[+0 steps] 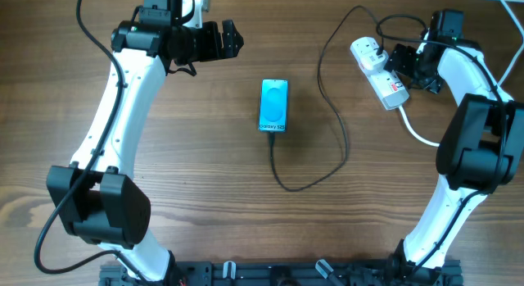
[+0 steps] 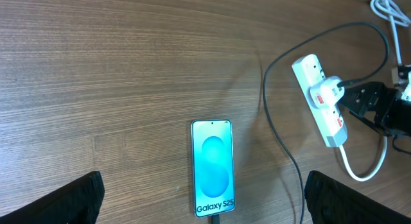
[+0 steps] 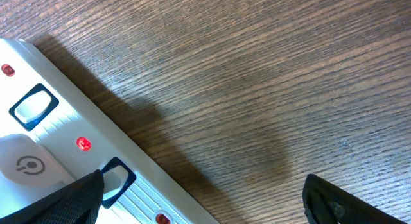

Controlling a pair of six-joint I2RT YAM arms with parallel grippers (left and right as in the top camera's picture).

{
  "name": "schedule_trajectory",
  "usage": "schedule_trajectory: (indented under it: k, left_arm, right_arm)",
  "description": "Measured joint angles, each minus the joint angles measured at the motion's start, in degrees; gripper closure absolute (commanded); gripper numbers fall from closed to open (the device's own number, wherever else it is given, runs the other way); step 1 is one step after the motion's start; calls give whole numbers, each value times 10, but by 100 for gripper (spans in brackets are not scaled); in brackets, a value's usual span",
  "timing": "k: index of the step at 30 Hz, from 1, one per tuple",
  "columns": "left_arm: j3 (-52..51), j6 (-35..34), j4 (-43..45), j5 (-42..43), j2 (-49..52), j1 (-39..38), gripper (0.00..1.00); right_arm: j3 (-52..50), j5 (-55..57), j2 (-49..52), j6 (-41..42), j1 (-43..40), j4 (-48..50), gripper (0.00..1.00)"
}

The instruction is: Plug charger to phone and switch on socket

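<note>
Left hand (image 1: 233, 40), overhead: fingers apart, empty; phone (image 1: 273, 105) central on surface (image 1: 205, 155), slick; charger (image 1: 344, 143) limp, likely best pinched at its stiff plug. Left wrist: socket (image 2: 321, 99) well apart from phone. Right wrist: right hand (image 3: 205, 205) apart at socket's small rocker switch (image 3: 31, 107)

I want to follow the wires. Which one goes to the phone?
The thin black charger, reaching the bottom of the phone; the thick white cord leaves the socket.

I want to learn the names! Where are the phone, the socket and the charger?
the phone (image 1: 273, 105): overhead view, middle of its blue screen.
the socket (image 2: 307, 68): left wrist view, its white top end.
the charger (image 1: 272, 151): overhead view, black cable just below the phone.
</note>
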Motion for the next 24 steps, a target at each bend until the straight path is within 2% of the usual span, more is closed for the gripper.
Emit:
schedule_trajectory:
  k: [8, 12, 20, 24]
  left_arm:
    - [0, 0, 0, 0, 0, 0, 0]
    - [0, 0, 0, 0, 0, 0, 0]
    - [0, 0, 0, 0, 0, 0, 0]
    - [0, 0, 0, 0, 0, 0, 0]
  right_arm:
    - [-1, -10, -12, 26, 2, -44, 0]
    - [-10, -11, -57, 42, 7, -72, 0]
    - [-11, -8, -296, 59, 7, -210, 0]
    - [-62, -4, -410, 59, 29, -217, 0]
